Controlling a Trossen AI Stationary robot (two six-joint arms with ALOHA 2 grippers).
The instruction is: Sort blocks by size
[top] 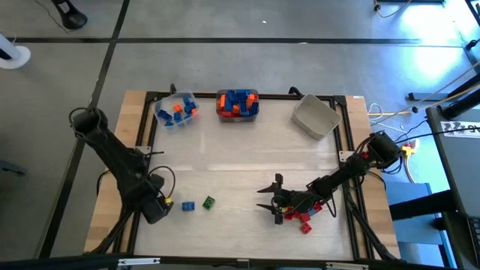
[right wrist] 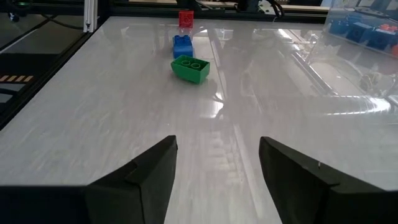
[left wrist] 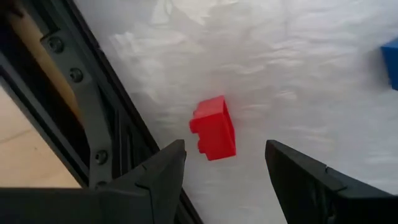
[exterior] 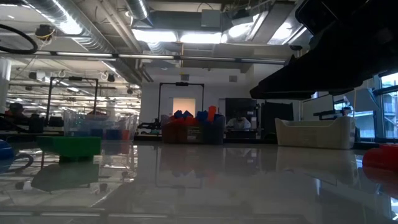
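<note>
The left gripper point(left wrist: 225, 171) is hovering with fingers spread, empty, over a red block point(left wrist: 214, 127) near the table's point(top: 240, 161) left edge. The right gripper point(top: 268, 198) is waiting open beside a red pile point(top: 301, 217); green point(right wrist: 190, 68) and blue point(right wrist: 181, 45) blocks are lying between.

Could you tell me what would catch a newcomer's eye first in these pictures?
Probably the bright bricks against the pale table: a red brick lies just ahead of the open left tool at the near left edge, with a blue brick and a green brick beside it. The open right tool hovers near right, by a red heap. Three bins line the far edge, the grey bin apparently empty.
</note>
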